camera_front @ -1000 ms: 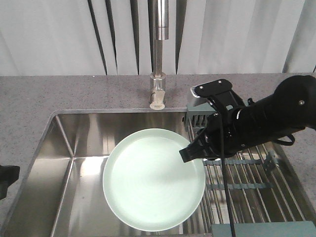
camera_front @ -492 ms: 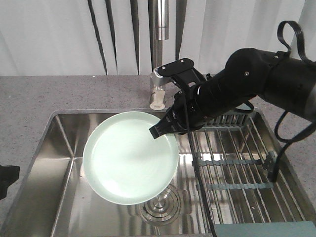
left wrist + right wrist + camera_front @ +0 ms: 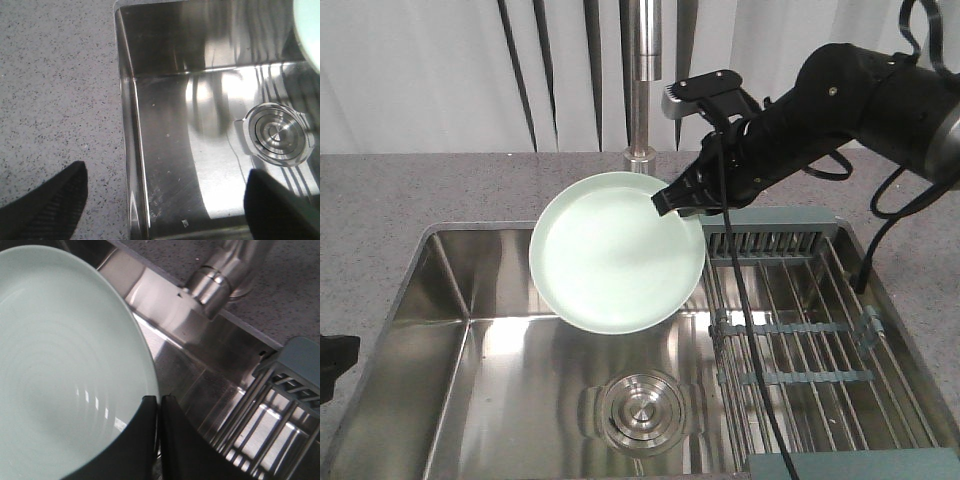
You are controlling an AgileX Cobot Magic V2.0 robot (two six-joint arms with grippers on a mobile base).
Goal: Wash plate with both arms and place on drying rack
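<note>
The pale mint-green plate [image 3: 615, 255] hangs tilted above the sink, just in front of the faucet. My right gripper [image 3: 670, 200] is shut on its right rim; in the right wrist view the two black fingers [image 3: 145, 440] pinch the edge of the plate [image 3: 65, 365], and the gripper [image 3: 159, 405] shows no gap. The drying rack [image 3: 810, 330] of steel rods lies across the right half of the sink, with nothing on it. My left gripper [image 3: 165, 200] is open over the sink's left wall, nothing between its fingers. A sliver of the plate [image 3: 310, 20] shows at the top right there.
The steel faucet [image 3: 642, 60] rises right behind the plate, its base [image 3: 220, 275] close to the rim. A round drain [image 3: 640, 405] sits in the sink floor. Speckled grey counter [image 3: 400, 200] surrounds the sink. A dark part of the left arm [image 3: 335, 360] shows at the left edge.
The right arm has carried the plate from low over the sink front up and back toward the faucet. The drain is now uncovered. The left arm has not moved.
</note>
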